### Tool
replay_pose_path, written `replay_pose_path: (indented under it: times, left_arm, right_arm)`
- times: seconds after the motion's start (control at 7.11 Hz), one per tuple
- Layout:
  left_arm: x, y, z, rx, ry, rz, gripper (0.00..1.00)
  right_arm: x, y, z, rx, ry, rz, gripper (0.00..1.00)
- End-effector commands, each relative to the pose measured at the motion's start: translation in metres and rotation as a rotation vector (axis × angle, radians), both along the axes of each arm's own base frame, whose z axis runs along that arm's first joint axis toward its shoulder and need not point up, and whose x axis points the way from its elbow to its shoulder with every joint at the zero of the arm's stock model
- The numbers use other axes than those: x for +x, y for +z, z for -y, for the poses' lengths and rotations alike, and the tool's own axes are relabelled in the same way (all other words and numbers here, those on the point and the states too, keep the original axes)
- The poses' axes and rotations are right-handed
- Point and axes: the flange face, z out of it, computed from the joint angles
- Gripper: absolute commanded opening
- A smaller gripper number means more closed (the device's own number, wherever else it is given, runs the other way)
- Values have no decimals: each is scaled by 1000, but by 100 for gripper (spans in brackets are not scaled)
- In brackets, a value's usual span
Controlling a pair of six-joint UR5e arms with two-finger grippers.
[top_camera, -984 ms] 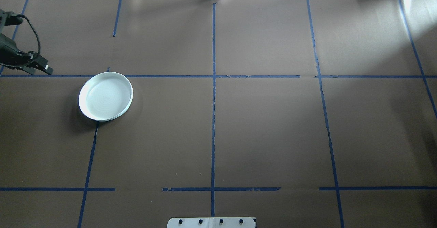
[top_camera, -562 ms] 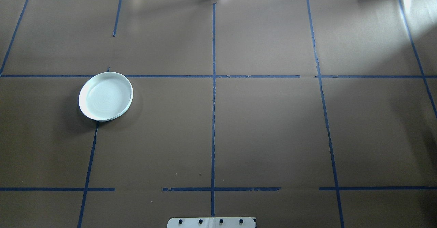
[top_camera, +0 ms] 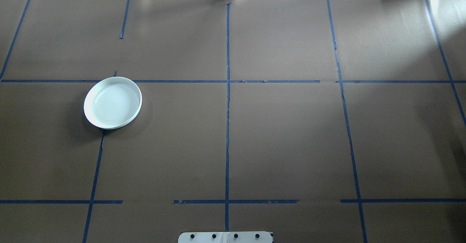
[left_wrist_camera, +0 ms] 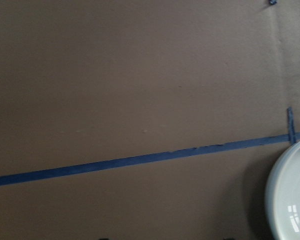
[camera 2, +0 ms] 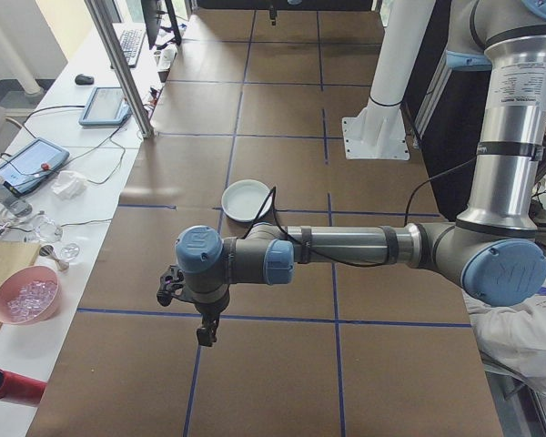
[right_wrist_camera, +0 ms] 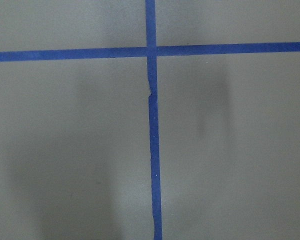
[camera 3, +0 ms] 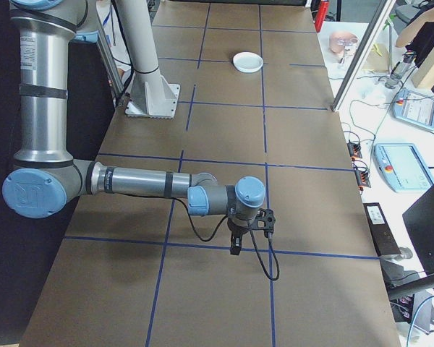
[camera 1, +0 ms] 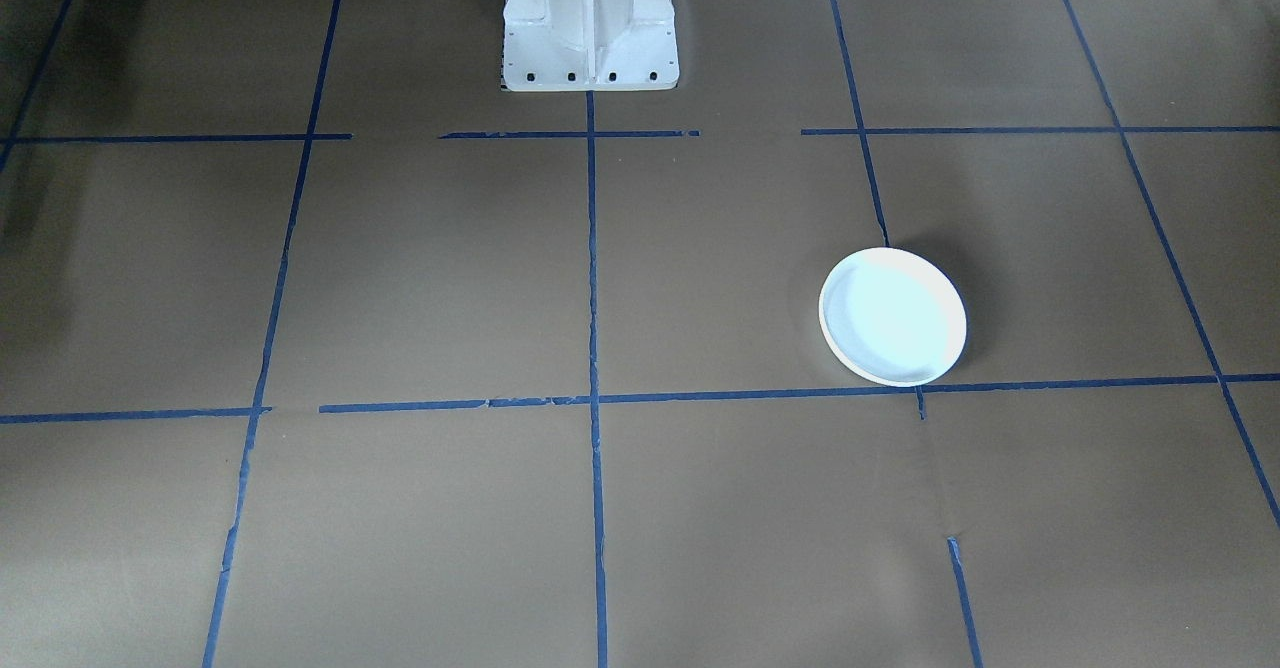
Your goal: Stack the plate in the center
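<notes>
The table (top_camera: 291, 134), covered in brown paper, is marked into cells by blue tape lines (top_camera: 227, 126), with the robot's white base (camera 1: 589, 28) at its near edge. Both arms hang out over the table's two ends, outside the overhead and front views.

The left arm (camera 2: 346, 248) stretches out level, its gripper (camera 2: 205, 335) pointing down at bare paper. It shows only in the left side view, so I cannot tell whether its fingers are spread or pressed together. The right arm (camera 3: 141, 182) mirrors it at the other end, its gripper (camera 3: 235, 247) also pointing down near a tape crossing; again I cannot tell its state, though nothing appears to hang from either.

The white plate (top_camera: 113, 102) lies flat and upright on the paper, inboard of the left gripper toward the table's middle, and far across the table from the right gripper. The left wrist camera catches only its rim at the lower right corner. Its far edge touches a cross tape line, and it sits well apart from the central tape crossing.

By my reading the task is barely begun: the plate is not yet gripped or at the center. The next move calls for the left gripper to travel inboard and descend onto the plate's rim with fingers spread. A shallow rim flat on paper offers little to pinch, so the approach angle will matter.
</notes>
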Motion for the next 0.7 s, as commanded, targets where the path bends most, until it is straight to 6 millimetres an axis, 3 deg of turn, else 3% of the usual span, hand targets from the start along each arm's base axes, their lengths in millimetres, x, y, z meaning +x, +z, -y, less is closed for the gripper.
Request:
replay_pose_path:
  times: [0.0,0.14,0.56]
  left_arm:
    - [2,-8,-8,-30,-20,-119,100]
    - [5,7,-25,-56,-23,-143,100]
    - [4,10,-27,-50,-19,-131,100]
  right_arm:
    - [0,0,0,0,0,0,100]
    - [1,1,0,-1,2,0,100]
    - [0,0,0,0,0,0,100]
